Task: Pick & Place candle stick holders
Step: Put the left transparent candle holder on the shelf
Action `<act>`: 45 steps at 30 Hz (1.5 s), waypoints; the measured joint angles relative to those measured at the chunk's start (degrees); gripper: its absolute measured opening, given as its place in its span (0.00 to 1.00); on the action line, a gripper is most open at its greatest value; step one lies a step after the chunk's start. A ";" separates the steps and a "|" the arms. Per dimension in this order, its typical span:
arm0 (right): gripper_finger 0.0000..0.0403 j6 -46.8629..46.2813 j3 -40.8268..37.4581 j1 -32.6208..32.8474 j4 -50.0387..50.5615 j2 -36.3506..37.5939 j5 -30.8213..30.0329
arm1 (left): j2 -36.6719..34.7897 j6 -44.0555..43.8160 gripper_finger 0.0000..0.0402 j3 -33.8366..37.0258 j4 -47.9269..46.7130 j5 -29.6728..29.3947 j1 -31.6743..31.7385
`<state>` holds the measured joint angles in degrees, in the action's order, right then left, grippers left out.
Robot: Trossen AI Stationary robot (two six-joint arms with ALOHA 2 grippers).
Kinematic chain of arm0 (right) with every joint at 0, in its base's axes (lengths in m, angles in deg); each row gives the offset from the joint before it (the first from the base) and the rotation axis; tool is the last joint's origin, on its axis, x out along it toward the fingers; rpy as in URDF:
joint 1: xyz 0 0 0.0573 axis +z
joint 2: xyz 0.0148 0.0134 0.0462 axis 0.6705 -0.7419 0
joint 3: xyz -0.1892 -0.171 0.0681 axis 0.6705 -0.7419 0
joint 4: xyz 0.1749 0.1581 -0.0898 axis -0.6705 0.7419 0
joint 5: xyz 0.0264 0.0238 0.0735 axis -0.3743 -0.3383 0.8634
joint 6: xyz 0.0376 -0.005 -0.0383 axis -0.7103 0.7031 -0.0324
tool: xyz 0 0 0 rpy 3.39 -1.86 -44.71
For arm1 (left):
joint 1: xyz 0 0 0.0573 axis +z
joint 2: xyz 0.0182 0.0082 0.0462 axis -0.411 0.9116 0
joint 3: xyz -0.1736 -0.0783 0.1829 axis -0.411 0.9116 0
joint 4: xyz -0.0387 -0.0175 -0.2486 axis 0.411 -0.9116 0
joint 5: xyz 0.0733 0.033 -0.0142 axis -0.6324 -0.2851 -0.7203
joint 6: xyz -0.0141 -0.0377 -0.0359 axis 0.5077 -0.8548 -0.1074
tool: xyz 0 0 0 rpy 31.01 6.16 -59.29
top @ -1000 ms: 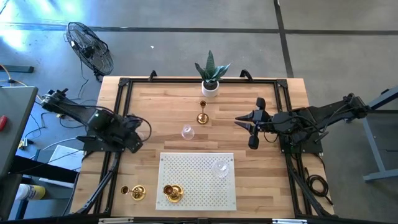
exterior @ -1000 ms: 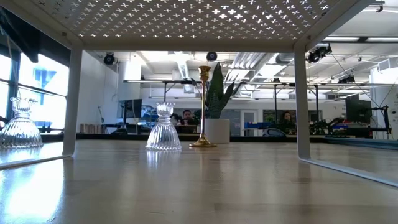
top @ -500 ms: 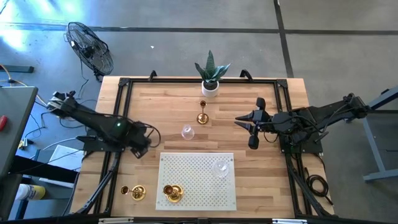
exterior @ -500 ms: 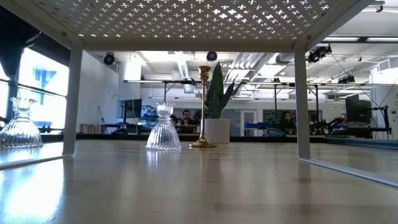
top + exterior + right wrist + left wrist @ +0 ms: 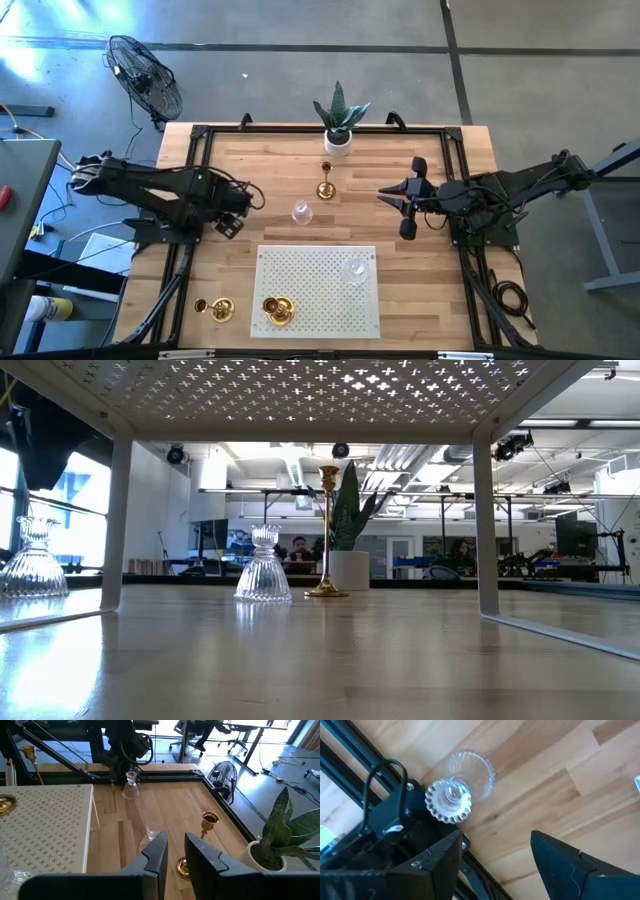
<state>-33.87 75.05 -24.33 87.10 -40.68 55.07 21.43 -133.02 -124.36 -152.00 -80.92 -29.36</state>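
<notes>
My left gripper (image 5: 243, 203) hangs open over the table's left part. In its wrist view the fingers (image 5: 495, 865) stand short of a clear glass holder (image 5: 456, 795), which stands upright on its base beside the black frame rail; the arm hides it in the high view. Another glass holder (image 5: 301, 212) and a gold one (image 5: 326, 182) stand upright mid-table. On the white perforated mat (image 5: 318, 292) sit a glass holder (image 5: 353, 270) and a gold one (image 5: 277, 310). A tall gold one (image 5: 218, 310) stands left of the mat. My right gripper (image 5: 384, 193) waits slightly open at the right.
A white pot with a green plant (image 5: 339, 125) stands at the far edge. The black frame rail (image 5: 190, 180) runs around the table. The mat is a raised shelf on legs (image 5: 486, 510). A glass holder and a gold one stand between the two grippers.
My left gripper has turned and sunk a little, nearly in place, the arm reaching out over the wood. Nothing on the table has moved.
</notes>
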 joint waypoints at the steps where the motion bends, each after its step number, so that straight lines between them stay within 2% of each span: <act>1: 0.14 0.00 0.00 0.02 0.19 0.02 0.00 | 0.00 0.18 0.57 0.00 0.00 0.70 0.20; 5: 0.14 -0.48 0.00 0.01 1.09 0.00 0.04 | 0.03 -0.25 0.57 0.00 -0.02 1.78 0.27; 10: 0.15 -1.60 0.00 0.01 1.32 0.00 0.13 | 0.25 -0.26 0.57 0.02 -0.68 -0.71 0.25; 20: 0.15 -1.55 0.00 0.00 1.14 0.00 0.13 | 0.26 -0.45 0.57 0.31 -0.39 -0.73 0.25; 26: 0.14 -1.53 0.00 0.00 1.25 0.00 0.13 | 0.26 -0.02 0.57 6.04 1.54 1.91 0.25; 31: 0.14 -1.52 0.00 0.02 1.12 0.00 0.07 | 0.26 0.17 0.57 7.89 2.99 -1.50 0.25; 37: 0.14 -1.00 0.00 0.00 1.09 0.00 0.02 | 0.28 3.14 0.57 7.89 7.27 -2.78 0.27; 45: 0.14 -0.39 0.00 0.00 0.66 0.00 -0.09 | 0.26 3.78 0.57 7.89 5.51 -3.43 0.27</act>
<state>-34.26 75.05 -24.33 87.76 -40.68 54.98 21.69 -129.24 -116.47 -146.49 -84.35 -29.09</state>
